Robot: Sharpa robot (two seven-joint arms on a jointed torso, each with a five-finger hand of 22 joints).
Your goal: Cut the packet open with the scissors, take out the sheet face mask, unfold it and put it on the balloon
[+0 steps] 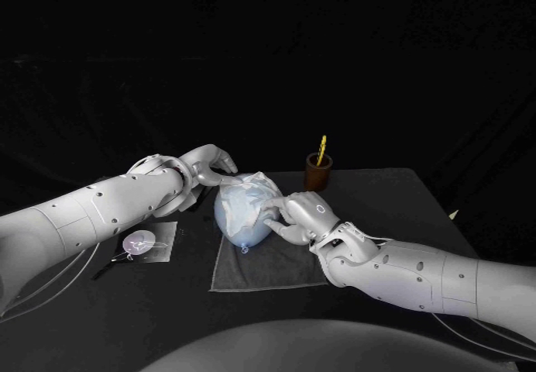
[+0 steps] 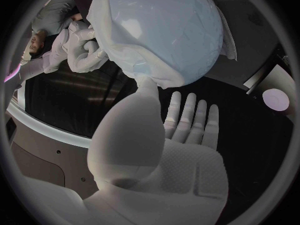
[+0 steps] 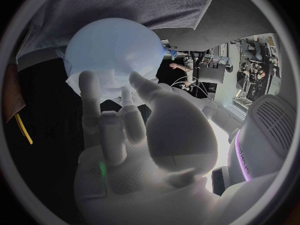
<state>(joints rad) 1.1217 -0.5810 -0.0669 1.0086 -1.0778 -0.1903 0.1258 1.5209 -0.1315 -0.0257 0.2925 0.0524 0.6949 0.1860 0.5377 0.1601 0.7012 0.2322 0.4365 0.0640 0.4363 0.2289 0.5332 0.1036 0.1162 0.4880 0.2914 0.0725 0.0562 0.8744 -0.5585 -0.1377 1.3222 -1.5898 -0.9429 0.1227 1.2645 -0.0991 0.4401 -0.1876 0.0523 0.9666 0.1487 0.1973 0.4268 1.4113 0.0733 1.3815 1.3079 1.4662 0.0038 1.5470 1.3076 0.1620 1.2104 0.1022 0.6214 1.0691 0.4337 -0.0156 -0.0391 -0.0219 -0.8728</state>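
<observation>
The balloon (image 1: 238,221), draped with the sheet face mask (image 1: 248,190), is kept from rolling on the bench's (image 1: 379,201) grey cloth (image 1: 268,271) by the bent fingers (image 1: 273,204) of the right hand (image 1: 300,217). The mask's edge is touched by the left hand (image 1: 207,167), fingers spread, probably to smooth it.

Dim head view: black table (image 1: 391,194) and backdrop (image 1: 268,77) swallow light; the left arm (image 1: 90,213) at 8 o'clock, right arm (image 1: 430,273) at 4 o'clock and the balloon (image 1: 240,211) glow pale. Wrist views bend straight edges.
</observation>
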